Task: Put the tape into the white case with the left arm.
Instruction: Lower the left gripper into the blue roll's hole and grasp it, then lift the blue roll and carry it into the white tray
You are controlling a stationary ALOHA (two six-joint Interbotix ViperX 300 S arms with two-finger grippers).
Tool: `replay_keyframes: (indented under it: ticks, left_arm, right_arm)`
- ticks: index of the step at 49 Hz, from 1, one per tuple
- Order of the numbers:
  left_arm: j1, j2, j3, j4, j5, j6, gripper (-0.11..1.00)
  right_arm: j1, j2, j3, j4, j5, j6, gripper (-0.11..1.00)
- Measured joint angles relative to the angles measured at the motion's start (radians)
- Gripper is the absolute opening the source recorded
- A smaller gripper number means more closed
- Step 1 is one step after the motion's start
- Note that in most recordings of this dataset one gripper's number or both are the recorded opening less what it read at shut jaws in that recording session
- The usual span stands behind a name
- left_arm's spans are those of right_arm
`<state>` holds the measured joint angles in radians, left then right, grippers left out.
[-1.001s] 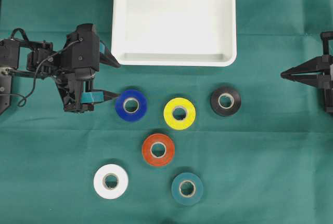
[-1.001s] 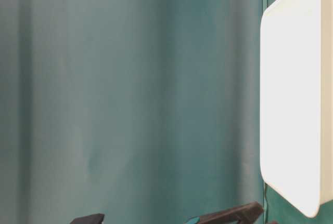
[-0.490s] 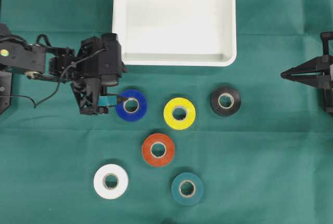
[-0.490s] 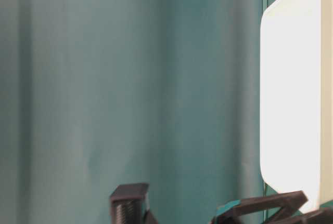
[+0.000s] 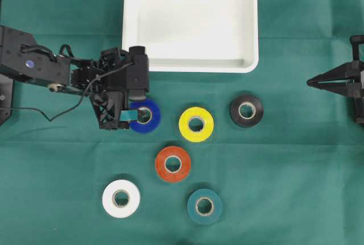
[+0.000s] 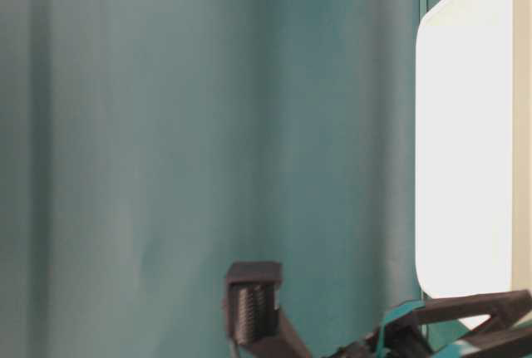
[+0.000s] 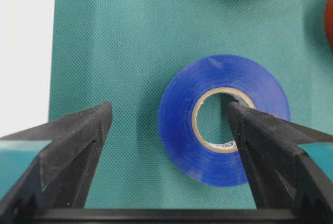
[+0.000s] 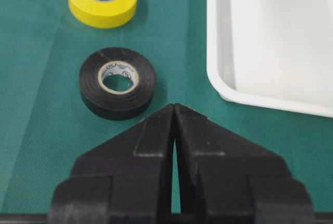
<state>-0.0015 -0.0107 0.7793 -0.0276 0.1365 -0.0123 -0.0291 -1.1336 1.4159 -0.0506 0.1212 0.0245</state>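
A blue tape roll point(image 5: 145, 116) point(image 7: 225, 120) lies flat on the green cloth just below the white case point(image 5: 255, 23) point(image 7: 23, 52). My left gripper point(image 5: 140, 106) point(image 7: 167, 109) stands open and low over it. Its jaws straddle the side of the ring nearest the case: one fingertip point(image 7: 237, 117) is above the roll's hole, the other point(image 7: 99, 117) hovers over bare cloth outside it. Neither visibly presses the roll. My right gripper point(image 5: 310, 81) point(image 8: 174, 107) rests shut at the right edge, holding nothing.
Other rolls lie flat on the cloth: yellow point(image 5: 196, 124), black point(image 5: 246, 110) point(image 8: 117, 82), red-orange point(image 5: 173, 163), white point(image 5: 121, 198) and teal point(image 5: 205, 206). The yellow one is the blue roll's nearest neighbour. The case holds nothing.
My left arm has reached rightward from beside the blue roll to over it, and one finger now is above its hole. The jaws stayed open. The right arm has not moved.
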Motion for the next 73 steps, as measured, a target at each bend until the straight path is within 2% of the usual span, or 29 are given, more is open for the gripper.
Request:
replay_keyframes:
  ticks: [26,32,36,45,47,61,73]
  left_arm:
    - [0.000,0.087,-0.021,0.002,0.000,0.003,0.96]
    - [0.000,0.089,-0.026,0.000,0.000,0.003,0.93]
    - [-0.002,0.089,-0.032,0.002,0.002,0.006,0.83]
    - [-0.011,0.089,-0.035,0.000,0.002,0.014,0.30]
    - [-0.011,0.089,-0.035,0.000,0.003,0.006,0.25]
    - [-0.015,0.089,-0.035,0.002,0.011,0.003,0.25]
    - [-0.052,0.038,-0.055,0.000,0.094,0.005,0.25]
  right_arm:
    - [0.002,0.000,0.002,0.000,0.000,0.000,-0.09]
    - [0.002,0.000,0.002,0.000,-0.002,0.000,-0.09]
    - [0.000,0.000,0.002,0.000,-0.002,0.000,-0.09]
    - [0.002,0.000,0.002,0.000,0.000,0.000,-0.09]
    - [0.000,0.000,0.002,0.000,0.000,0.000,-0.09]
    - [0.002,0.000,0.002,0.000,0.000,0.000,-0.09]
    - [0.002,-0.002,0.002,0.000,-0.002,0.000,-0.09]
